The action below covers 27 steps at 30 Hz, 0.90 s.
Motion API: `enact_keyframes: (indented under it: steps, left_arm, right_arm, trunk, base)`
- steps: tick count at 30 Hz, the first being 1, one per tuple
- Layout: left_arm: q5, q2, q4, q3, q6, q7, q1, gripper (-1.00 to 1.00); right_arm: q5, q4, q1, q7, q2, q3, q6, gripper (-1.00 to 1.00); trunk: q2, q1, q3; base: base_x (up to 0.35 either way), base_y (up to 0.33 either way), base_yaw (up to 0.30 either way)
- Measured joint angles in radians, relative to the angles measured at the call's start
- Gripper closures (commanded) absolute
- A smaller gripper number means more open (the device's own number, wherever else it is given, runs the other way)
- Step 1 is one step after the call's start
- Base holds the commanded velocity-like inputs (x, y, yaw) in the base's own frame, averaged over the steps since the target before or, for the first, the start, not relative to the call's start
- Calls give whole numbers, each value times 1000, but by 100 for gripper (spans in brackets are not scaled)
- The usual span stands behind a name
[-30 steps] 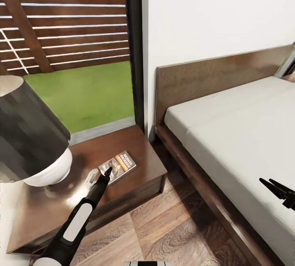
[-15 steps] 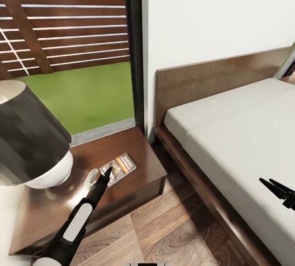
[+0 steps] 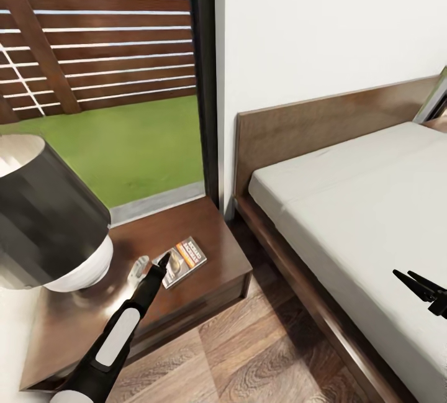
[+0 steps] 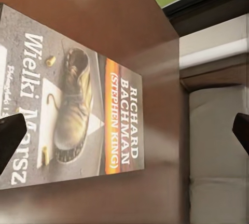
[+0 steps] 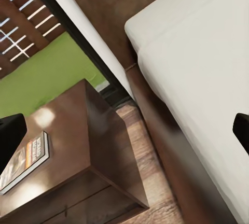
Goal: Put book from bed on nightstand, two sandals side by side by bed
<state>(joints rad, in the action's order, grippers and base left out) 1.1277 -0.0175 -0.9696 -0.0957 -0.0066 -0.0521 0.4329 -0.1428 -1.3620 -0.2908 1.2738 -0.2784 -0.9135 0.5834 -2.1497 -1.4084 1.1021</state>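
Observation:
The book (image 3: 186, 259) lies flat on the nightstand (image 3: 192, 226) beside the bed (image 3: 360, 204), its cover with "RICHARD BACHMAN" facing up (image 4: 78, 110). My left gripper (image 3: 162, 261) hovers just over the book's near end, open, with its fingers (image 4: 10, 136) spread wide on either side and nothing held. My right gripper (image 3: 403, 276) hangs open and empty above the mattress at the right. From the right wrist view the book (image 5: 28, 159) shows on the nightstand (image 5: 83, 125) next to the bed (image 5: 207, 53). The sandals are out of view.
A large lamp (image 3: 49, 223) with a dark shade and white base takes up the nightstand's left half. A tall dark-framed window (image 3: 124, 80) is behind it. Wood-plank floor (image 3: 261, 341) runs between nightstand and bed frame.
The whole view has shifted slightly, so the camera moved. The book lies still on the nightstand. My left gripper has moved a little toward the book's far side.

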Motion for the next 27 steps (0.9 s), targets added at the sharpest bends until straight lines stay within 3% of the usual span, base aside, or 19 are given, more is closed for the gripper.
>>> enact_keyframes:
  steps: [12,20,27]
  left_arm:
    - [-5,5,1,-5,-2,1,-1,-100]
    - [-10,7,0,-6,-1,3,-1,-100]
    - [-15,6,2,-29,1,5,0,-100]
  right_arm:
    - [2,17,0,-5,1,0,-12,-100]
    - [3,67,0,-5,0,-1,-16,-100]
    - [10,78,0,-6,0,-2,-17,-100]
  trunk:
    - [84,46,-38]
    - [84,46,-38]
    - [133,73,-60]
  base:
    - [0,0,0]
    - [0,0,0]
    - [0,0,0]
